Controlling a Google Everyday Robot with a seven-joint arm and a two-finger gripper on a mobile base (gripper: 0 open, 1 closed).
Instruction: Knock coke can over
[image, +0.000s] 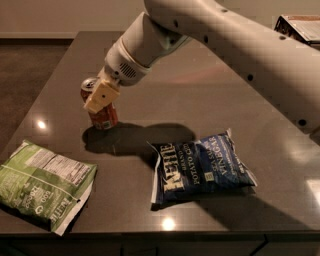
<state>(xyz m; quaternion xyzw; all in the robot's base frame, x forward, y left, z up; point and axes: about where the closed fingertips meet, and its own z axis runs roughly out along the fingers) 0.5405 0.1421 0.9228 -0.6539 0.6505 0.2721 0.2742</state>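
Note:
The coke can (103, 117) is a small orange-red can with a silver top. It is held just above the dark grey table (200, 100) at the left and leans with its top tilted to the left. My gripper (100, 96) comes down from the upper right on the white arm (225, 35). Its cream-coloured tip lies against the upper part of the can and hides most of that side. Only the can's top rim and lower body show.
A green chip bag (42, 185) lies flat at the front left corner. A blue Kettle chip bag (200, 167) lies flat at the front middle, right of the can. The table's left edge runs close to the can. A dark object (300, 25) stands at the far right.

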